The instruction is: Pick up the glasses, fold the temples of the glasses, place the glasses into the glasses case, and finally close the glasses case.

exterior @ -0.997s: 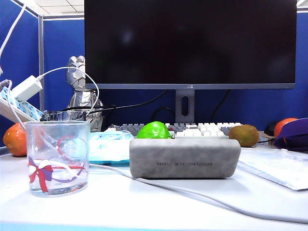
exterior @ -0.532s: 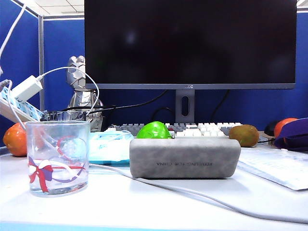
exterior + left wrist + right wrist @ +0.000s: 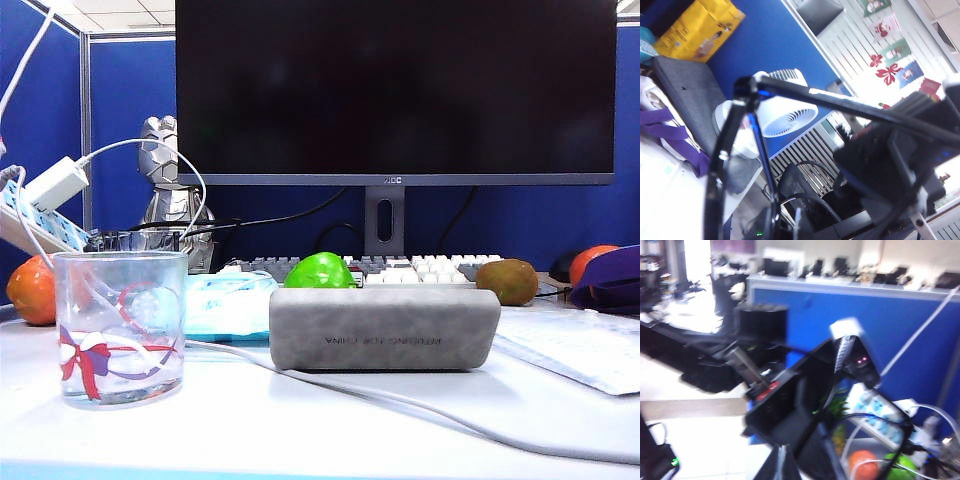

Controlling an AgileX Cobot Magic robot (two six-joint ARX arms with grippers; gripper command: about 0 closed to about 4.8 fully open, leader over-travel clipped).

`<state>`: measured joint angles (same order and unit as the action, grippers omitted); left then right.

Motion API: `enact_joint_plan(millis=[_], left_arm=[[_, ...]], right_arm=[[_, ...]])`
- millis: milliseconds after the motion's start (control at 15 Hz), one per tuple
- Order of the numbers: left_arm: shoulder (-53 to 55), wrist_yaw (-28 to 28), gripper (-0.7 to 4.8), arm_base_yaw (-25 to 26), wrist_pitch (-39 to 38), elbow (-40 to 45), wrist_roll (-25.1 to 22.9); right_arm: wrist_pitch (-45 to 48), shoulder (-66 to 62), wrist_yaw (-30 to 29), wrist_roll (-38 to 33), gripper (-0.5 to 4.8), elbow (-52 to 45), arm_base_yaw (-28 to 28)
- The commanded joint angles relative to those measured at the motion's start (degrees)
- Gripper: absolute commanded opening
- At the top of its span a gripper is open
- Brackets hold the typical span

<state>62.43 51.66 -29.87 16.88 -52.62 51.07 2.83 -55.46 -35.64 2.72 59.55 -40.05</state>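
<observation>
The grey glasses case (image 3: 384, 328) lies open on the white table in the exterior view, lettering facing the camera. Neither gripper nor the glasses show there. In the left wrist view the black-framed glasses (image 3: 734, 127) hang in the air, one temple (image 3: 840, 100) stretched out sideways. My left gripper (image 3: 785, 227) is shut on the frame's lower rim. In the right wrist view my right gripper (image 3: 782, 462) is shut on the thin temple, with a lens rim (image 3: 905, 432) beyond it.
A ribbon-printed tumbler (image 3: 120, 325) stands left of the case, with a pale blue packet (image 3: 228, 305) and a green fruit (image 3: 320, 270) behind. A white cable (image 3: 400, 400) crosses the table's front. Keyboard (image 3: 420, 266), monitor and papers (image 3: 580, 345) fill the back and right.
</observation>
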Motion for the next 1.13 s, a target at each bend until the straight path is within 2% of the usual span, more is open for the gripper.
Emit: enact_joint_plan(millis=[66,332,664,997,1130], left_arm=[[-0.3,1.2,-0.03,-0.2,1.3,-0.2,-0.2],[-0.3,1.7,-0.03,-0.2,2.1,-0.2,-0.2],[-0.3,0.9,-0.03,-0.2,2.1,-0.2,-0.2],[-0.3,-0.3,-0.03,-0.2,2.1,-0.2,-0.1],[-0.3,-0.2,-0.03,-0.2,2.1,-0.2,-0.1]], right_arm=[[-0.8,-0.8,1.4,-0.2,-0.04,0.1,0.1],[3.1,-1.3,4.0,-0.2,-0.04,0.1,0.2],[7.8,-0.5,3.5,-3.0,-0.04,0.1,0.2],[3.9,0.9,-5.2,-9.9,-0.04,1.3,-0.2],[2.1,-0.7,-5.2,-10.0,-0.04,1.3,-0.1]])
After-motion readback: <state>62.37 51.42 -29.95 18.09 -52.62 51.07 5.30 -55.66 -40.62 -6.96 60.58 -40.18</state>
